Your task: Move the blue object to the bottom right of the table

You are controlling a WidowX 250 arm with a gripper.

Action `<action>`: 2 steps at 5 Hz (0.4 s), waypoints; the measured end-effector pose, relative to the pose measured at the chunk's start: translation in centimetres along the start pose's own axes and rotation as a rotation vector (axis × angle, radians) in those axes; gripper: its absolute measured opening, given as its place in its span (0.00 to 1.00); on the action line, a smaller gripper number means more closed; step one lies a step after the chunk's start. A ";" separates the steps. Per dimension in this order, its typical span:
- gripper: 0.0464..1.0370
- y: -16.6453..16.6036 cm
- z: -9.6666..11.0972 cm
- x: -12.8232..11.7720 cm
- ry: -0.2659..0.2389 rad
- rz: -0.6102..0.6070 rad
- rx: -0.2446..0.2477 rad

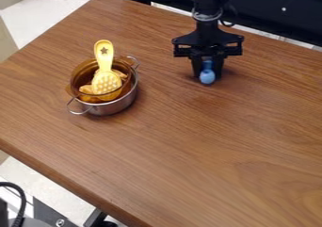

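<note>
Steel pot (109, 109), with two loop handles, stands left of the pincer (207, 70) in the view; nested in it is an amber see-through bowl (79, 75). Inside lie a yellow slotted utensil (104, 52), its handle tilted up and marked with a star, and some orange-yellow pieces (88, 90). The pincer is closed around the blue object (207, 76), whose rounded end sticks out below its fingers, near the wooden tabletop (189, 146).

room to pass lies across the middle and lower right of the table (220, 150); at left a pot (113, 108) blocks the way (a spoon (104, 52) juts above it)
</note>
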State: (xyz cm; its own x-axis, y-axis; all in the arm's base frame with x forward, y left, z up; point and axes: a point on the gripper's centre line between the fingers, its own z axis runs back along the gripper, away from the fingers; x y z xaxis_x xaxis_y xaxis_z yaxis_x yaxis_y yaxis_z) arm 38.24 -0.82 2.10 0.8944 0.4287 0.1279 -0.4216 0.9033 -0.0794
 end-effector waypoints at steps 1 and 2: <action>0.27 0.0 0.1 -0.2 -0.038 -0.023 0.008; 0.27 0.3 0.5 -1.5 -0.007 -0.056 0.011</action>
State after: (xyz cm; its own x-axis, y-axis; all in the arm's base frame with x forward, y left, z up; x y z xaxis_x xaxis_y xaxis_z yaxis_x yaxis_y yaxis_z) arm 36.70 -1.17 2.33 0.9155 0.3778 0.1386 -0.3729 0.9259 -0.0606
